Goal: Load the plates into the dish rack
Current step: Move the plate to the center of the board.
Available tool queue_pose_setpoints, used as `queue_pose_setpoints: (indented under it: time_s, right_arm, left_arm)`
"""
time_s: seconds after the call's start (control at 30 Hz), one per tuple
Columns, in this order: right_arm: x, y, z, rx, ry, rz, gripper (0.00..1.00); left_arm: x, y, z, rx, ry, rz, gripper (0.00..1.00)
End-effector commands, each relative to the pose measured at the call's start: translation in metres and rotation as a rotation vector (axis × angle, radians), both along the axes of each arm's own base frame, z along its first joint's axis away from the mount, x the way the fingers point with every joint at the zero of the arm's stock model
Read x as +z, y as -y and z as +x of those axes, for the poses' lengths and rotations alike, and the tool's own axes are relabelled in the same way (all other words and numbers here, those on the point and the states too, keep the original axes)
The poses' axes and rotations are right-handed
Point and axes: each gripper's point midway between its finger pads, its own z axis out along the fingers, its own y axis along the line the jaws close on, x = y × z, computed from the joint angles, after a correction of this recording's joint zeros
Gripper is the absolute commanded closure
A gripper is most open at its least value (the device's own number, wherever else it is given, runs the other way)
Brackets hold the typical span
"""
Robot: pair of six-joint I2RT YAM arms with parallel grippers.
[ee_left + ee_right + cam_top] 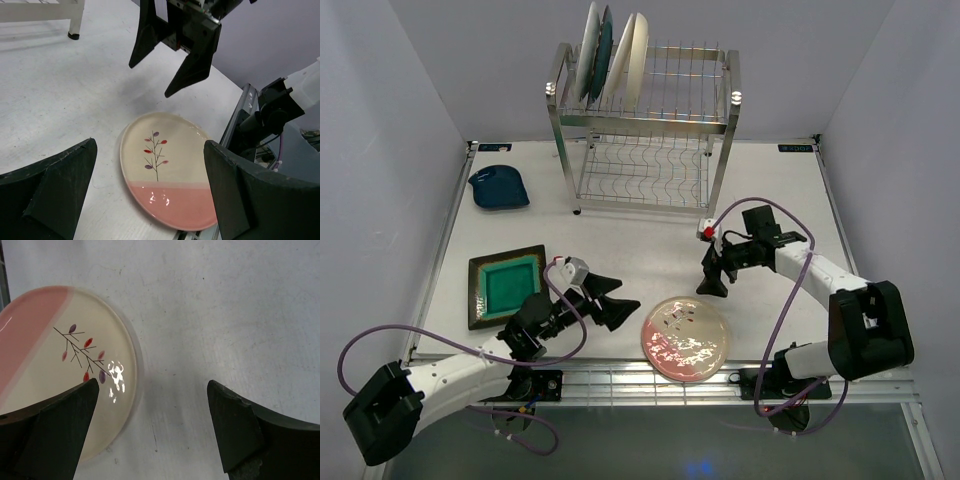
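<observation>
Left gripper [620, 304], jaws wide and empty, sits just left of the pink-and-cream plate [685, 339]; right gripper [716, 284], equally spread and empty, hovers just behind it.

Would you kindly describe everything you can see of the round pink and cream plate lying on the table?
The plate is round, shallow and glossy, seemingly glazed ceramic: cream over most of its face, pink across one side, with a thin branch drawing bearing red and purple leaves. It lies flat, face up, on the white table close to its near edge. Only the table touches it; the left gripper and right gripper hang open, clear of it.
</observation>
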Motion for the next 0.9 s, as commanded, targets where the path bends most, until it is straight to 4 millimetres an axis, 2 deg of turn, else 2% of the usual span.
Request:
queue_pose_setpoints:
  time_s: [0.0, 0.13, 0.27, 0.53, 0.63, 0.77, 0.87]
  right_arm:
    - [-0.023, 0.006, -0.005, 0.022, 0.024, -0.113, 0.06]
    - [-0.046, 0.006, -0.016, 0.053, 0.023, -0.213, 0.12]
    - [-0.063, 0.008, -0.016, 0.047, 0.007, -0.285, 0.17]
    - [-0.078, 0.010, -0.015, 0.047, -0.019, -0.343, 0.25]
    - [-0.083, 0.009, -0.018, 0.058, -0.040, -0.359, 0.37]
    - [-0.090, 0.006, -0.021, 0.076, -0.061, -0.370, 0.63]
    - [-0.094, 0.003, -0.019, 0.068, -0.063, -0.377, 0.79]
  left_arm:
    - [0.022, -0.003, 0.012, 0.065, 0.045, -0.040, 0.02]
    - [0.025, -0.005, 0.008, 0.056, 0.055, -0.052, 0.02]
    - [0.024, -0.009, 0.009, 0.075, 0.060, -0.052, 0.02]
    - [0.025, -0.012, 0.009, 0.084, 0.064, -0.054, 0.02]
    - [0.026, -0.013, 0.009, 0.092, 0.063, -0.054, 0.02]
    - [0.026, -0.012, 0.010, 0.095, 0.061, -0.052, 0.02]
    - [0.025, -0.013, 0.012, 0.104, 0.056, -0.051, 0.02]
